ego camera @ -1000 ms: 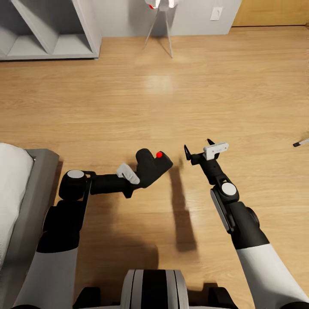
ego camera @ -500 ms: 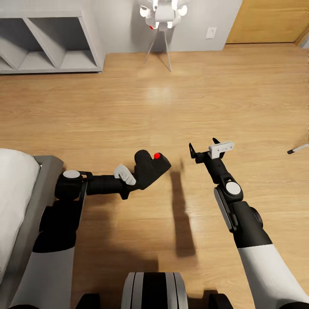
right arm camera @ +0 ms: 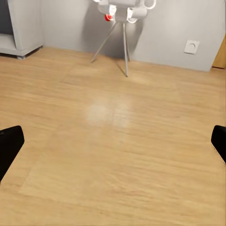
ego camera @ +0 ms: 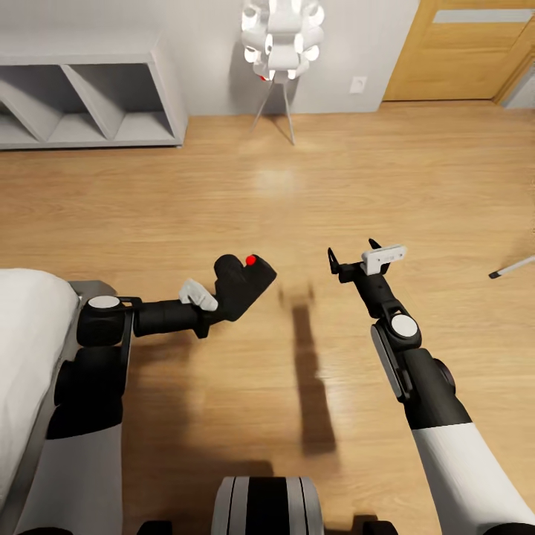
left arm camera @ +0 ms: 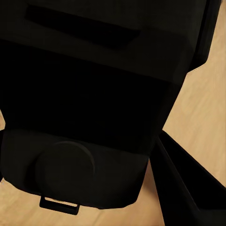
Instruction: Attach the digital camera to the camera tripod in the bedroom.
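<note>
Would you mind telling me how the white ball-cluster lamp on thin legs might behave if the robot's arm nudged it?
The lamp looks top-heavy: a bulky white cluster sits high on thin splayed legs, so a nudge near the top would probably tip it. Its slim feet on the smooth wood floor may slide. The cluster of small lobes looks fragile.

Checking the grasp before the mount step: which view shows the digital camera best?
The head view: the digital camera is seen whole, red button up, held in the left gripper above the floor. The left wrist view has it as a dark, close-up mass with little outline. The right wrist view looks at floor and the lamp.
</note>
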Motion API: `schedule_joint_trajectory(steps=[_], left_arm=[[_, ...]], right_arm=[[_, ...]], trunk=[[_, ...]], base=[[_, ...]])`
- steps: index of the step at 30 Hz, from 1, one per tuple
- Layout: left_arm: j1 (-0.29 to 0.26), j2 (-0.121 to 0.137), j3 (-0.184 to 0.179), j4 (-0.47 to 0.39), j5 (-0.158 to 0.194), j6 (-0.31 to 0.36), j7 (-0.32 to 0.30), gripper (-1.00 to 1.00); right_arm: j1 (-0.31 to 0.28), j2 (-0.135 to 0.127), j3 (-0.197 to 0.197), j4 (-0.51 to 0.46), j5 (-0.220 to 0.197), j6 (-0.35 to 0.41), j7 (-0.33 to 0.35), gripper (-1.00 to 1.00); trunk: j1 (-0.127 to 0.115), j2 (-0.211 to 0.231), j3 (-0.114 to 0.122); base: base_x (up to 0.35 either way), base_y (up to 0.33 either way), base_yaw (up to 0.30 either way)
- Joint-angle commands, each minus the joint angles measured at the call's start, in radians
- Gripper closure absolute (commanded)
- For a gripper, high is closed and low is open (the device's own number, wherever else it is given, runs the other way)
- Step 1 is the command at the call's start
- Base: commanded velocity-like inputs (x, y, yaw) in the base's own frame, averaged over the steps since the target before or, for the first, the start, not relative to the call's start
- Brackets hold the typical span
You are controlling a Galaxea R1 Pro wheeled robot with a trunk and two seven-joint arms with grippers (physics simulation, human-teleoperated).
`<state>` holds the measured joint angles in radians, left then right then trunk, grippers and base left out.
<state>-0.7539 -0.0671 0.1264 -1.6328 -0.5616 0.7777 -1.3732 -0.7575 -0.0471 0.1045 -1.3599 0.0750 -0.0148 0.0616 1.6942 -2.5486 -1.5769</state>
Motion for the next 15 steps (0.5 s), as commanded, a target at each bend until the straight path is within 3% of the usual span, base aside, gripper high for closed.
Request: schedule_joint_trajectory(steps=[1, 15], left_arm=[[-0.001, -0.001, 0.004, -0.001, -0.009, 0.011, -0.014, 1.00], [-0.001, 0.002, 0.013, -0.001, -0.008, 0.014, -0.032, 1.00]], right_arm=[[0.000, 0.000, 0.000, 0.000, 0.008, -0.001, 0.001, -1.00], [0.000, 0.000, -0.003, -0.008, 0.008, 0.000, 0.001, -1.00]], trunk=[[-0.001, 0.000, 0.003], [-0.007, 0.003, 0.058]], base=[[0.000, 0.000, 0.000], [0.000, 0.000, 0.000]])
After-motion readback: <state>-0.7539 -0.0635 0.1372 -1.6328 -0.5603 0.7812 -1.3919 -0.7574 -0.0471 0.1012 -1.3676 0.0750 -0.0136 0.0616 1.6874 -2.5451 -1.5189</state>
